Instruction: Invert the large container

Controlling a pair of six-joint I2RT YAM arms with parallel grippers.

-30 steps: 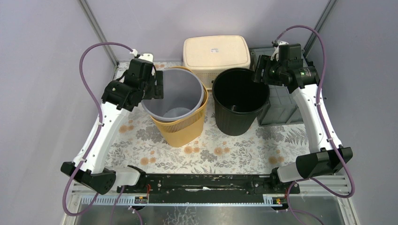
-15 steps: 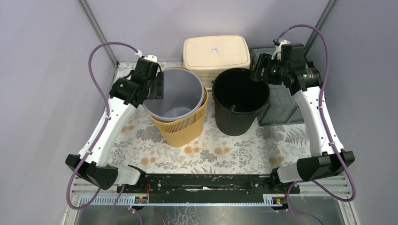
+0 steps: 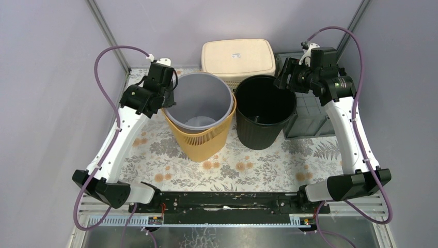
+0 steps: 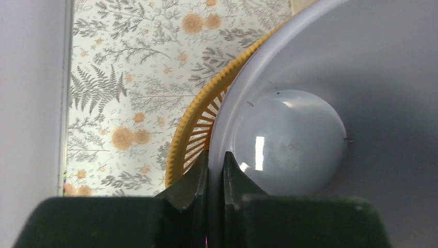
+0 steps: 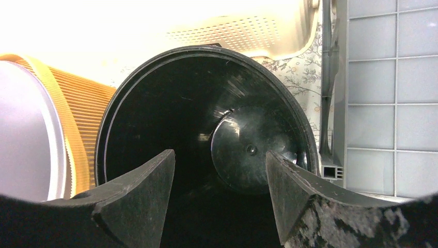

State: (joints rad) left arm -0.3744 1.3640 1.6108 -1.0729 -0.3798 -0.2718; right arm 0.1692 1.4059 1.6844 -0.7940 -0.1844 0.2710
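Both fingers of the left gripper (image 4: 216, 155) were just pinched shut on the rim of the tall grey plastic bin (image 3: 199, 98), nested in the yellow slatted basket (image 3: 202, 140) toward the floral table's (image 3: 155, 150) back-left corner, so lifting could probably be started; the right gripper (image 5: 220, 153) was kept open, empty.

Grey container (image 3: 199, 95), upright, mouth up, nested inside orange basket (image 3: 204, 142)

Pale grey bin (image 3: 199, 98), ochre slatted basket (image 3: 204, 142), black bin (image 3: 261, 137) (glossy inside); the worktop (image 3: 155, 150) shows grey ferns and orange flowers.
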